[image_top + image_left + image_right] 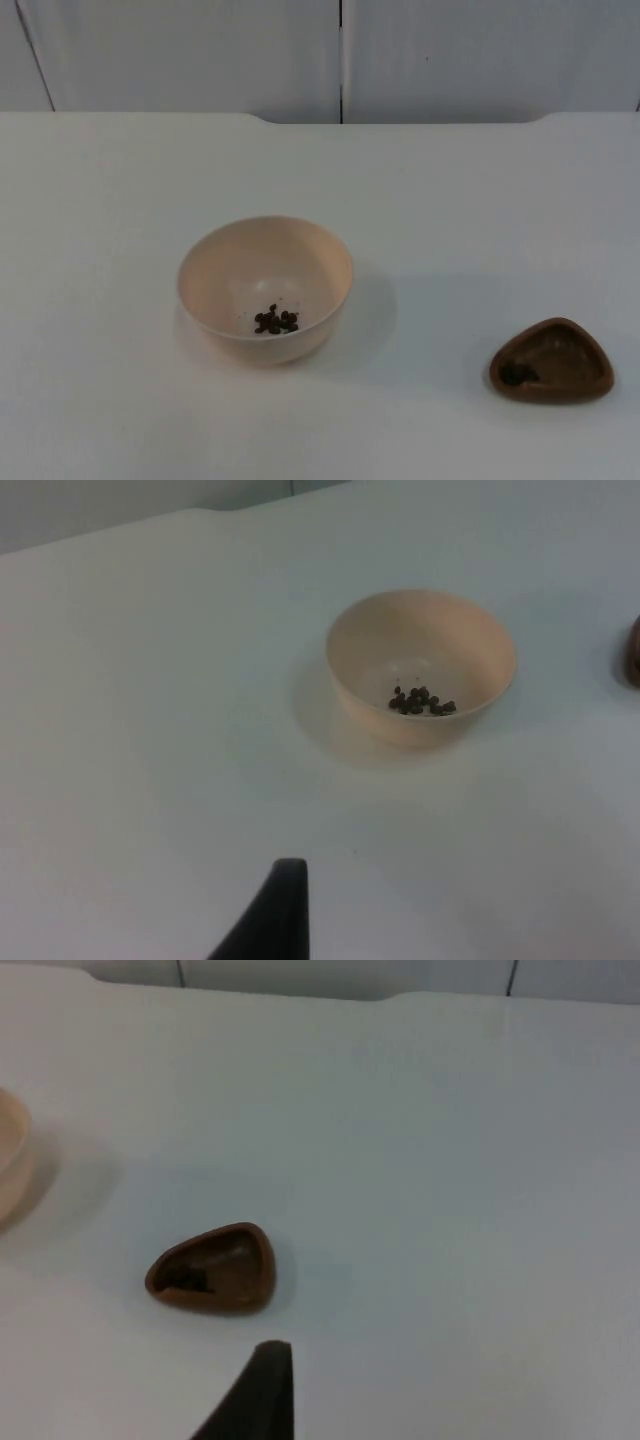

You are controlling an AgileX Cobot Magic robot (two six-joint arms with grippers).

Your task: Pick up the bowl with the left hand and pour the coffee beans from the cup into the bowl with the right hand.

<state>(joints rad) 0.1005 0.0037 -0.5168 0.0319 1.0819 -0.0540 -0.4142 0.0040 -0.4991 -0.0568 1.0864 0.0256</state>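
The bowl (265, 288), a pale peach one, stands upright on the white table (450, 200) with a small cluster of coffee beans (275, 320) lying at its bottom. Seen from the left wrist, the bowl (421, 666) sits on the table well ahead of the left gripper (268, 915), apart from it, with the beans (422, 701) gathered on the side of its floor nearest that gripper; of this gripper one black fingertip shows, so whether its fingers are spread or pressed together cannot be told, and it holds nothing that can be seen. The cup (552, 360), a shallow brown dish with a rounded three-cornered outline, rests flat on the table well apart from the bowl, and a few dark beans (517, 375) lie in its corner toward the bowl. From the right wrist, the cup (213, 1268) lies on the table a short way ahead of the right gripper (255, 1390), not touching it, with dark beans (188, 1280) in its narrower end; the bowl's rim (12, 1160) shows farther off beyond the cup. Here too a single black fingertip shows, so the spread of the fingers cannot be told. The grey partition wall (200, 50) closes the far end of the table.
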